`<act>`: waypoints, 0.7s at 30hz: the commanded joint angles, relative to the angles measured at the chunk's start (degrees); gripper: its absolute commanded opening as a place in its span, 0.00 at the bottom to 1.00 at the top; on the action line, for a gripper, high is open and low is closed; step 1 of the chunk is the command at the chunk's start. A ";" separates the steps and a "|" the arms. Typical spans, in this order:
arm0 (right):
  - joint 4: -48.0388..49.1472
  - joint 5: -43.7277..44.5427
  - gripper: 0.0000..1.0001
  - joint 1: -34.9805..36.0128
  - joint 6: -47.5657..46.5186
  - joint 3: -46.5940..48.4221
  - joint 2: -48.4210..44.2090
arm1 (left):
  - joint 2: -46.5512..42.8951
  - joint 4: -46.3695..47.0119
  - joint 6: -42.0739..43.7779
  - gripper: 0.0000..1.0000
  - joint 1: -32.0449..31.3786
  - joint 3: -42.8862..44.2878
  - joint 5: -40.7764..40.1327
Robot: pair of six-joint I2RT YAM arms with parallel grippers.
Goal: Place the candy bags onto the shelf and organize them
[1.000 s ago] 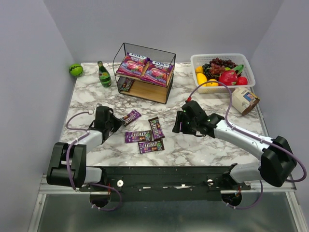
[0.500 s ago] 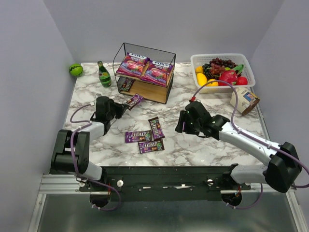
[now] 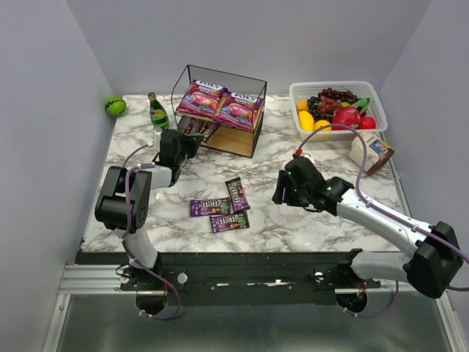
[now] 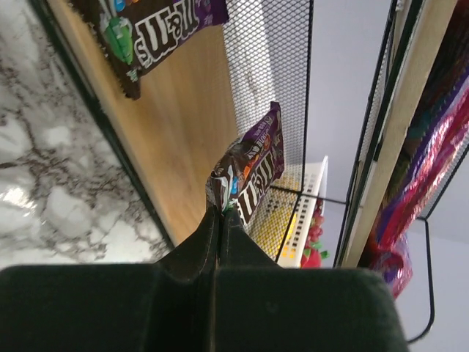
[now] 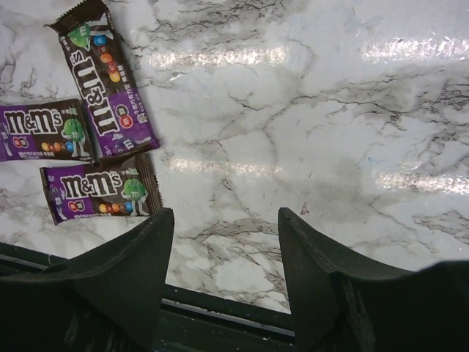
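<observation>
The black wire shelf (image 3: 256, 136) stands at the back centre. Two pink-purple FOX'S bags (image 3: 199, 97) (image 3: 238, 110) lie side by side on its upper board. One M&M's packet (image 3: 190, 127) lies on the lower board (image 4: 183, 125). My left gripper (image 3: 192, 139) is shut on another M&M's packet (image 4: 253, 165) and holds it edge-up inside the lower tier's open front, beside the lying packet (image 4: 150, 33). Three M&M's packets (image 3: 237, 193) (image 3: 210, 207) (image 3: 229, 221) lie on the marble mid-table. My right gripper (image 3: 281, 192) is open and empty, to their right; they show in its wrist view (image 5: 102, 81).
A green bottle (image 3: 157, 112) stands just left of the shelf, close to my left arm. A green ball (image 3: 114, 105) lies at the back left corner. A white fruit basket (image 3: 297, 89) and a beige carton (image 3: 372, 152) sit at the back right.
My left gripper has carried its M&M's packet from the mid-left table up and back into the shelf's lower tier. My right gripper has shifted slightly rightward and stays open.
</observation>
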 commanded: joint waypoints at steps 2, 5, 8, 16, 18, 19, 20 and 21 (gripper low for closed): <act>-2.33 2.70 0.68 -1.24 -1.59 0.27 -1.03 | 4.05 1.90 -3.88 0.00 -2.98 3.64 -13.56; -2.69 2.44 0.68 -2.03 -1.77 0.18 -1.03 | 5.72 1.11 -5.46 0.00 -3.60 5.39 -16.49; -2.95 2.44 0.68 -2.82 -1.86 -0.08 -1.47 | 8.18 0.50 -7.13 0.00 -3.69 7.42 -17.11; -3.74 2.08 0.68 -4.40 -1.86 -0.87 -1.99 | 12.05 -4.95 -11.79 0.00 -4.39 10.67 -20.01; -3.92 2.08 0.68 -4.84 -1.68 -0.96 -2.08 | 13.02 -5.39 -11.97 0.00 -4.48 11.37 -19.40; -4.00 2.08 0.68 -4.84 -1.68 -1.05 -2.17 | 13.89 -5.31 -12.40 0.00 -4.48 11.55 -18.62; -4.09 2.17 0.68 -5.11 -1.68 -1.13 -2.26 | 14.42 -5.39 -12.67 0.00 -4.57 11.90 -18.09; -4.18 2.17 0.68 -5.19 -1.77 -1.22 -2.26 | 14.86 -5.48 -12.93 0.00 -4.65 12.08 -17.82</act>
